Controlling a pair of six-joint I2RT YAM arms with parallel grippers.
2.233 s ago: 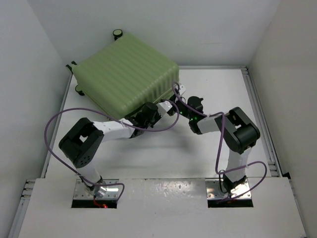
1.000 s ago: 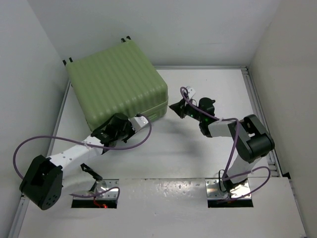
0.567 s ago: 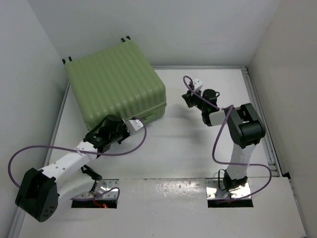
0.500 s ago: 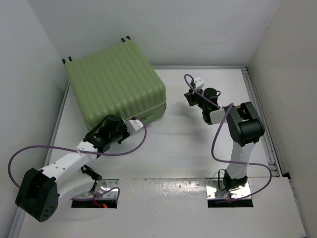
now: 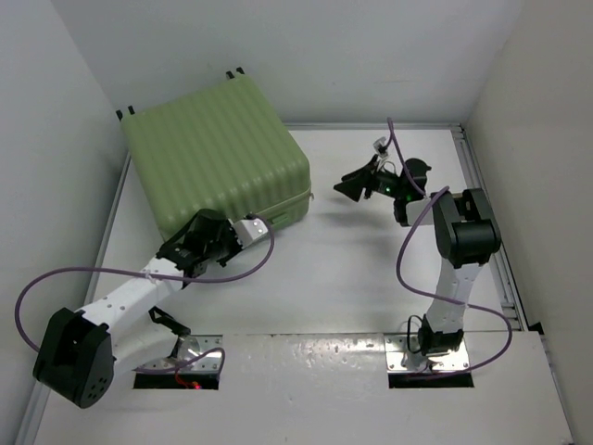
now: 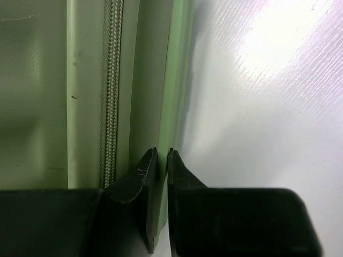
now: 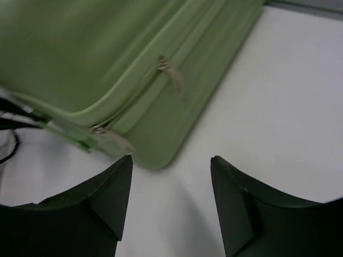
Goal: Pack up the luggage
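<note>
The luggage (image 5: 218, 158) is a large light green ribbed suitcase lying flat and zipped up at the back left of the table. My left gripper (image 5: 259, 224) is at its near right edge. In the left wrist view its fingers (image 6: 163, 152) are shut on a thin green strip of the luggage (image 6: 86, 80), beside the zipper (image 6: 109, 91). My right gripper (image 5: 345, 185) hangs open to the right of the luggage's corner, apart from it. In the right wrist view the open gripper (image 7: 171, 158) holds nothing, and the luggage (image 7: 96, 48) shows two metal zipper pulls (image 7: 170, 72) beyond it.
The white table (image 5: 371, 269) has white walls to the left, back and right. A raised rail (image 5: 482, 204) runs along its right edge. Purple cables loop from both arms, the left one (image 5: 56, 278) over the near left of the table.
My right gripper has opened and swung back to the right, away from the luggage's corner. The luggage slid left at first, then stayed put. The left gripper keeps its hold.
</note>
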